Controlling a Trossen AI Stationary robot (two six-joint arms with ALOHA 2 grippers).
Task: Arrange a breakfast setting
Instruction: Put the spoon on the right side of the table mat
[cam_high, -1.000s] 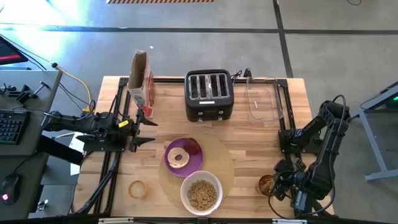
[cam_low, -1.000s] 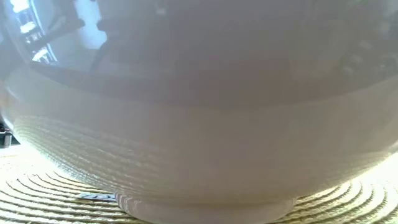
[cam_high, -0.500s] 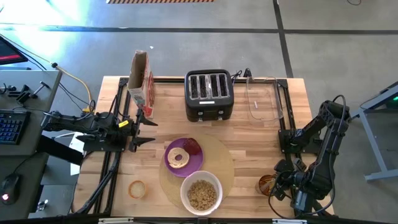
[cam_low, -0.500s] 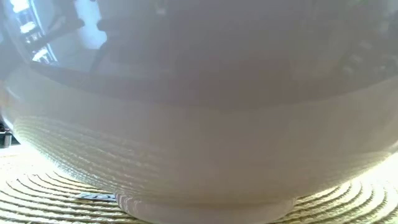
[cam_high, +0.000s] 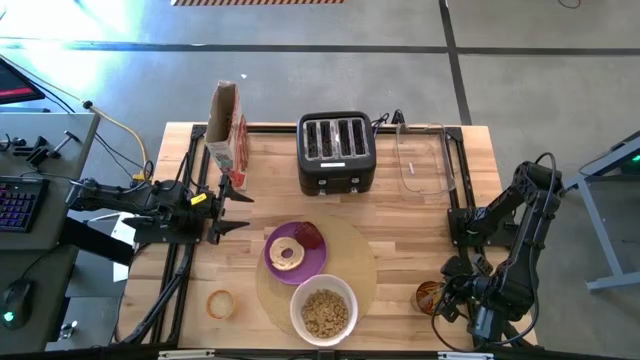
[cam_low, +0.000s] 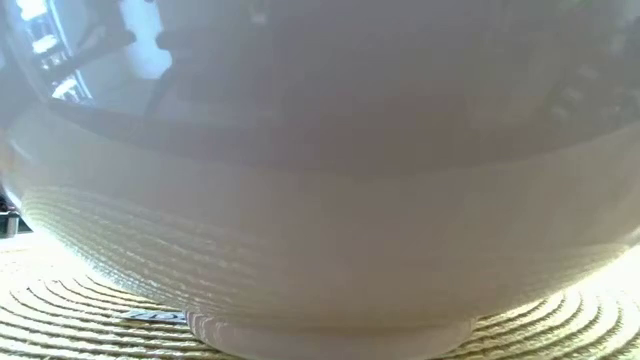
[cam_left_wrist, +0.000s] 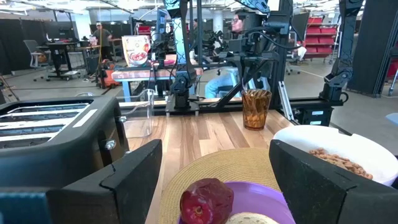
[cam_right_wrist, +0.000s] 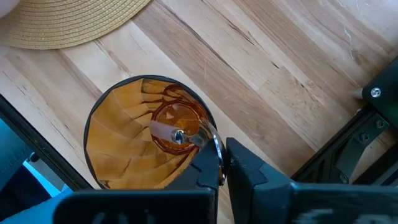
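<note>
My right claw (cam_right_wrist: 221, 163) is clamped on the metal end of a utensil in the amber glass cup (cam_right_wrist: 146, 132), near the worktop's (cam_high: 420, 225) front right edge, just beside the round tan mat (cam_high: 352, 262). My left claw (cam_high: 243, 212) waits, fingers apart, over bare wood by the small purple plate (cam_high: 312, 263)

Bagel (cam_high: 287, 254) and red fruit (cam_high: 309, 236) seen on purple plate (cam_high: 311, 260); cereal-filled white bowl (cam_high: 324, 311) on tan mat (cam_high: 358, 262); toaster (cam_high: 336, 152) behind.

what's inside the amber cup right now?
In the right wrist view the amber glass cup holds a utensil with a pale handle and a shiny metal part. The fingers of the right gripper are shut on the utensil at the cup's edge. The part under those fingers is covered.
</note>
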